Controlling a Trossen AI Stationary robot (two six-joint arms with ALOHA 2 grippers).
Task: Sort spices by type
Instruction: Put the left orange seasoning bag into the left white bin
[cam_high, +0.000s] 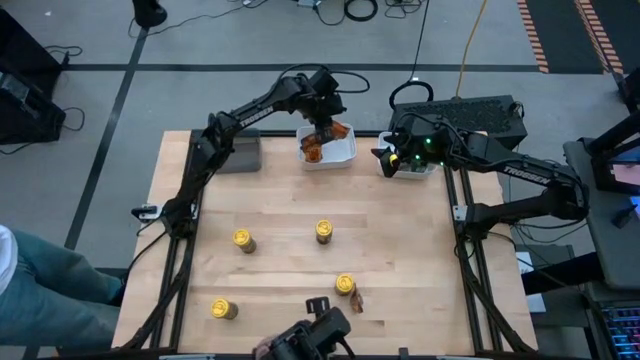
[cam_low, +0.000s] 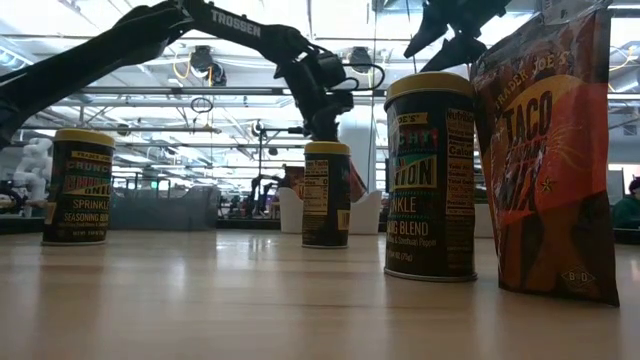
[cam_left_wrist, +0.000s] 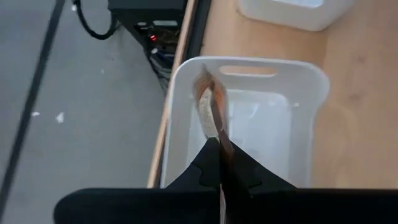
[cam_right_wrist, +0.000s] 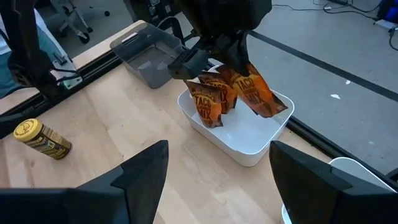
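Packet in left end effector above white tray, grey tray beside.

You have a white tray directly under the left gripper, at the far edge of the wooden table. A grey tray sits near the gripper on one side and a second white tray on the other. A person's jeans-clad leg shows well apart from it, off the table's corner.

The left gripper is clamped shut at full reach, while the right gripper is partly open, hovering.
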